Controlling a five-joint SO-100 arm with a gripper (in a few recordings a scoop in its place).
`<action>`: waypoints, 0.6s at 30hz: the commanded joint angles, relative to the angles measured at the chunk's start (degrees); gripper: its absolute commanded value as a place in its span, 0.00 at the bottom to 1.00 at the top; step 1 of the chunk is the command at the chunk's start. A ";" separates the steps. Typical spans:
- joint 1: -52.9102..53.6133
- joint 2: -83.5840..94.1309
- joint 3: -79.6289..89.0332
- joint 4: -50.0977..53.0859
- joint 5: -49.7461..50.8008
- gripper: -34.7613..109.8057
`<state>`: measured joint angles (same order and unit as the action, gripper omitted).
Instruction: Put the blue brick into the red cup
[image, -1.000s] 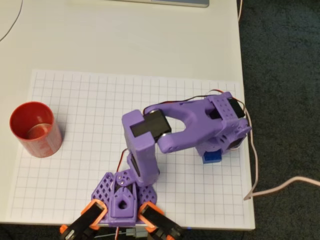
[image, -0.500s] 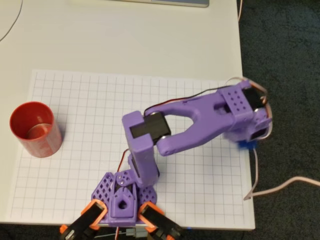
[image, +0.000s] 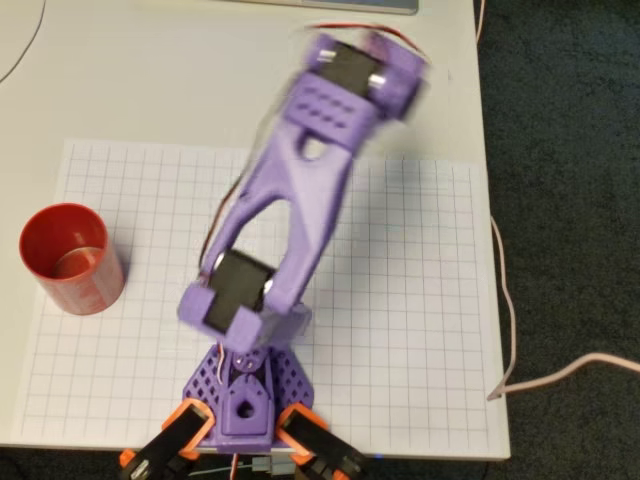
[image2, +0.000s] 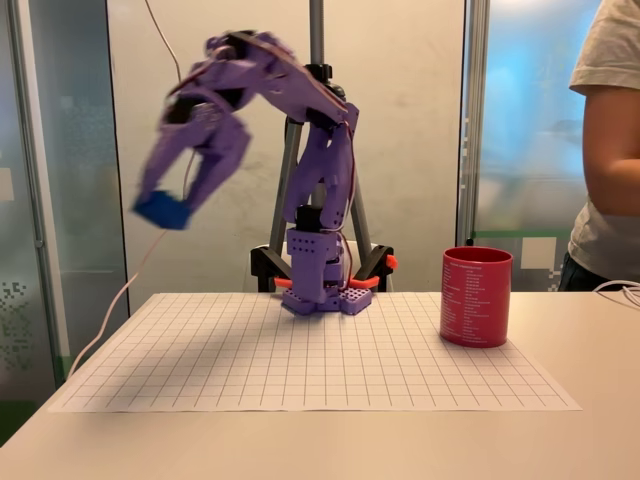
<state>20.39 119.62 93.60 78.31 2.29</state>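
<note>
Small bright blue plastic brick (image2: 162, 210) clamped between fingertips of purple two-finger gripper (image2: 172, 208), held high above gridded paper mat (image2: 300, 360) for clearance; round red plastic cup (image2: 476, 297) at 4 o'clock, well apart.

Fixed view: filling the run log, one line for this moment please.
claw: shut on blue brick, raised | red cup: upright on grid mat, empty

Plastic parts on a paper grid

The red cup (image2: 476, 297) looks smooth, glossy plastic; the grid sheet (image: 420, 330) is matt paper; the blue brick (image2: 163, 210) looks plastic.
</note>
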 joint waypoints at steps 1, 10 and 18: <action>-20.39 9.32 -1.85 3.78 4.83 0.24; -67.15 16.70 7.03 8.79 17.14 0.24; -82.97 15.82 10.90 12.48 17.40 0.24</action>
<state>-58.27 133.95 103.10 89.74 19.51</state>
